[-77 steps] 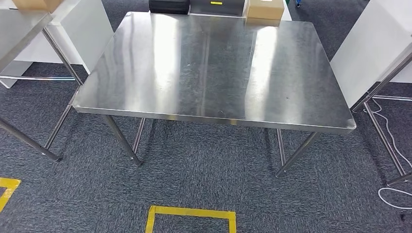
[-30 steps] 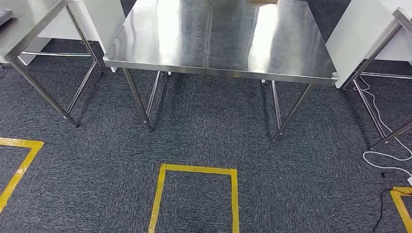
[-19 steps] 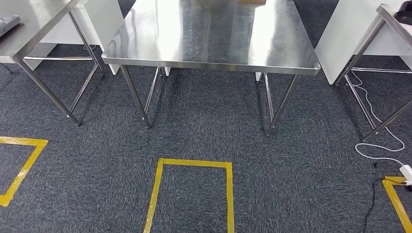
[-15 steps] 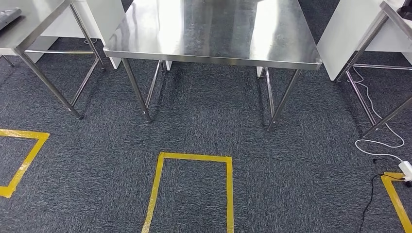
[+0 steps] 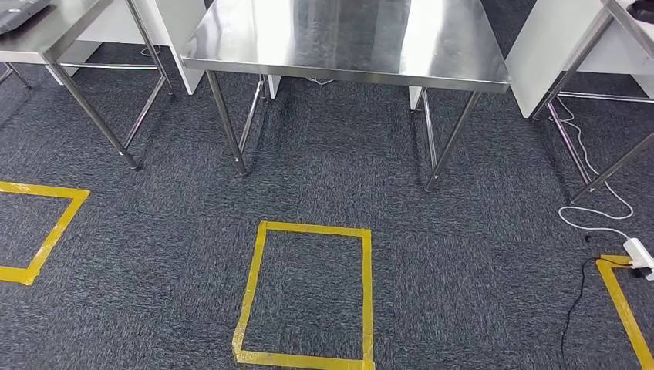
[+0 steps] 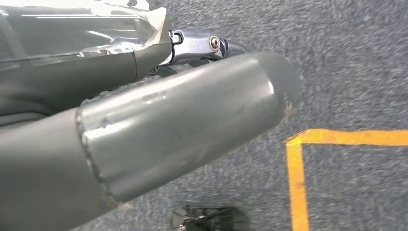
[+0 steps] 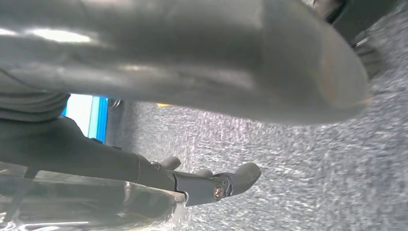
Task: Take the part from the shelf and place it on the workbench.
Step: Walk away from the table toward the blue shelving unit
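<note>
The steel workbench [image 5: 347,46] stands ahead at the top of the head view, its shiny top bare where I see it. My left hand [image 6: 183,125] hangs over the grey carpet in the left wrist view, thick thumb in front and dark fingers [image 6: 202,45] stretched out behind it, holding nothing. My right hand [image 7: 192,62] hangs likewise in the right wrist view, its dark fingers [image 7: 226,183] extended and apart from the thumb, with nothing between them.
A second steel table [image 5: 46,31] stands at the left and another table frame [image 5: 609,46] at the right. A white cable [image 5: 594,208] and a power strip [image 5: 640,253] lie on the carpet at the right. Yellow tape squares [image 5: 308,293] mark the floor.
The whole picture has shifted: the camera has backed away from the workbench, which now sits farther off at the top, and more carpet and tape squares have come into view.
</note>
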